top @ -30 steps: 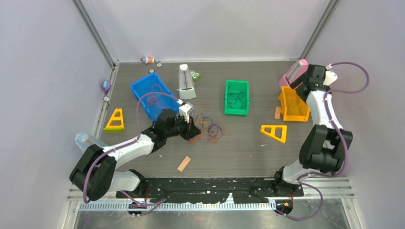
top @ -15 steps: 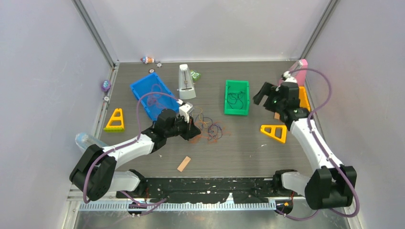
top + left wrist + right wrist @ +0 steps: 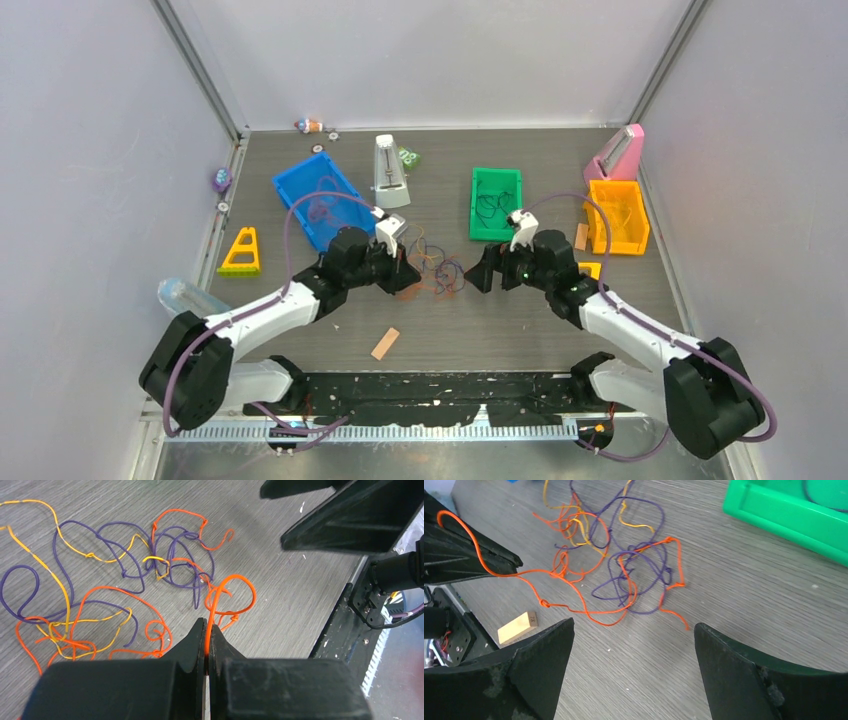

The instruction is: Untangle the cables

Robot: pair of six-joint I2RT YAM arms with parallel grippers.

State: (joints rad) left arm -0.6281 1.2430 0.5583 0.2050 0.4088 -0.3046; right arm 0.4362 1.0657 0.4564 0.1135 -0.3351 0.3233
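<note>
The cables are a loose tangle of thin orange, yellow and purple wires lying flat mid-table. My left gripper sits at the tangle's left edge, shut on an orange cable that loops out from between its tips. My right gripper hovers at the tangle's right edge, wide open with nothing between its fingers. In the right wrist view the tangle lies just beyond the open jaws. The pinched orange strand runs left to the left gripper's fingers.
A green bin holding a dark wire stands behind the tangle. A blue bin is back left and an orange bin back right. A tan wooden stick lies near the front, and a yellow triangle at the left.
My right arm has swung from the orange bin at the back right down to the tangle's right side, its jaws opening wider. The left gripper has stayed shut in place.
</note>
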